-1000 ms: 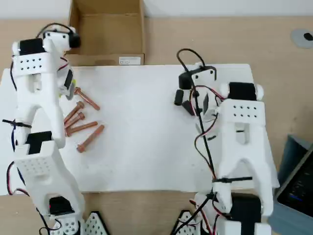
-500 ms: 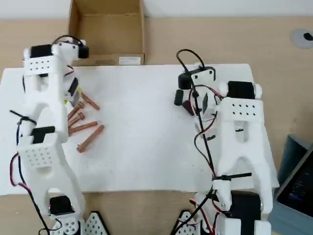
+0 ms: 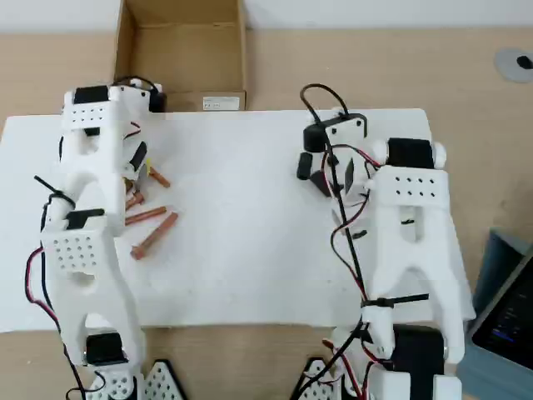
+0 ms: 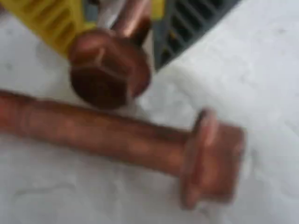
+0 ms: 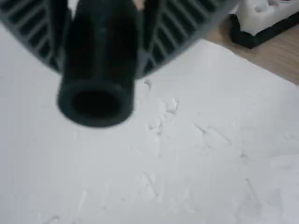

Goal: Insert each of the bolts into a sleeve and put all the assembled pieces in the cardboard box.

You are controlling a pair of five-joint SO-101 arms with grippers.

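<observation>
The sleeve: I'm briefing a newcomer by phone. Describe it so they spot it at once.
On the white mat, look to the right arm's hand near the far edge. The sleeve is clamped in it: a short black hollow tube, unlike the solid copper bolts lying on the mat's left side.

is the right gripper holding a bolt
No, the right gripper is shut on a black sleeve, whose hollow end faces the wrist camera.

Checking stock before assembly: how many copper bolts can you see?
5: a held bolt in the left hand, four loose bolts on the mat beside it; the arm may hide another.
</observation>
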